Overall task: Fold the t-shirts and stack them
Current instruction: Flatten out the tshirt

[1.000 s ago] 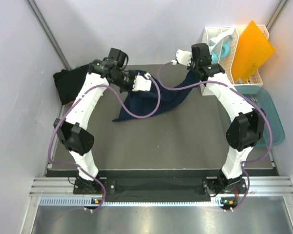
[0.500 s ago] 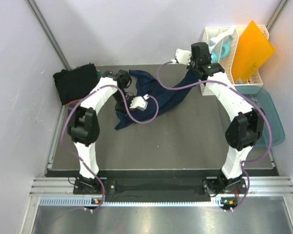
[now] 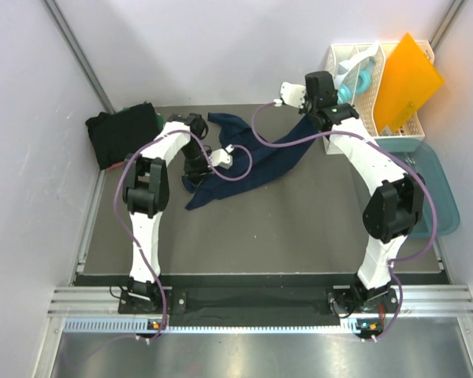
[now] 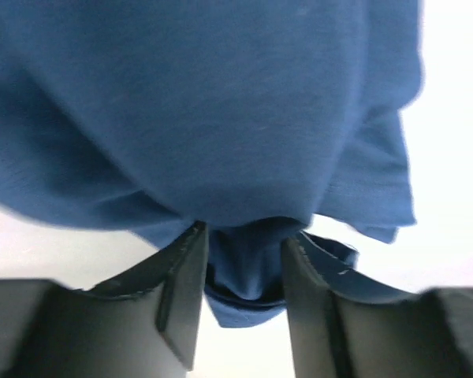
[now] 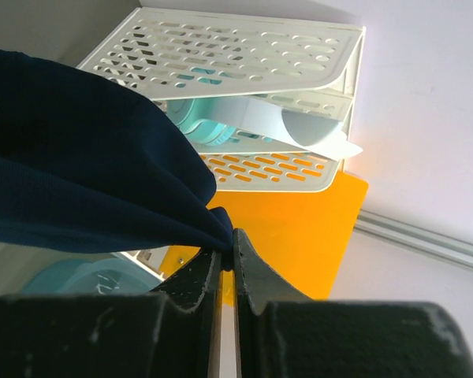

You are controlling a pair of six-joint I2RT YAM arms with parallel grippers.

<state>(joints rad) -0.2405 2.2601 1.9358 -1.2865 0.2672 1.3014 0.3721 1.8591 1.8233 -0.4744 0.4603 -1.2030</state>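
Navy t-shirt (image 3: 268, 165) of soft matt knit cloth, white slotted rack (image 5: 244, 47) of smooth plastic, dark matt surface (image 3: 299, 228)

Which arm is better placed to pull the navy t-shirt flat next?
Probably right: the right gripper is shut on the navy t-shirt, raised at one edge; the left gripper stands with jaws apart, cloth loose between.

Navy t-shirt (image 4: 221, 110) filling the view, a fold (bunched) inside the parted left tool (image 4: 244, 236)
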